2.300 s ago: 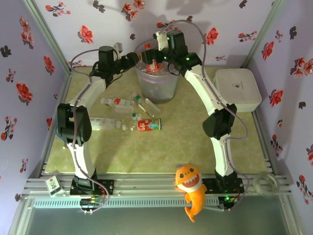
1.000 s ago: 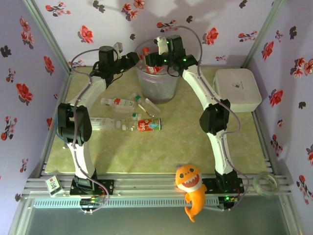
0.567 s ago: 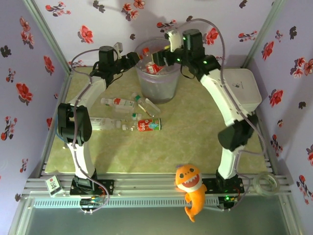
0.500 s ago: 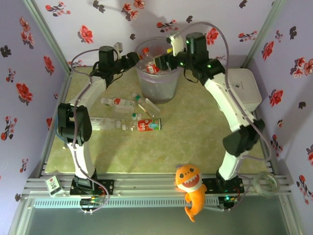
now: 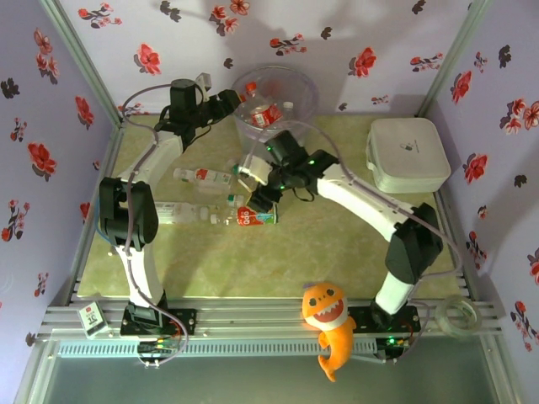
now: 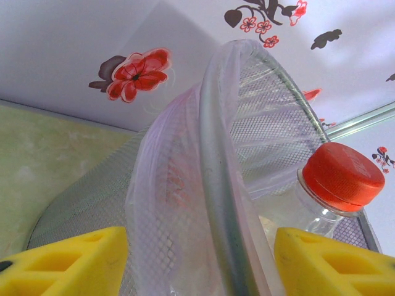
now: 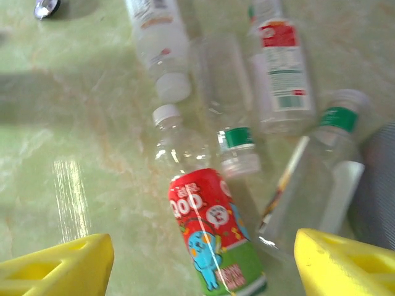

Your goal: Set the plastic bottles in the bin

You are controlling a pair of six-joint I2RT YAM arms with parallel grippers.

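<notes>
Just in front of bin (image 5: 312,91), right hand (image 5: 259,195) spread above red-labelled bottle (image 7: 213,240) on worktop (image 5: 337,244), left hand (image 6: 199,262) spread astride bin rim

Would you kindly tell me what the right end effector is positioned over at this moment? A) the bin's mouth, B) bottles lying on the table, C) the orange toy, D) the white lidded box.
B: the right wrist view looks between the open fingers of the right end effector down on a red-labelled bottle and other plastic bottles lying on the table.
</notes>
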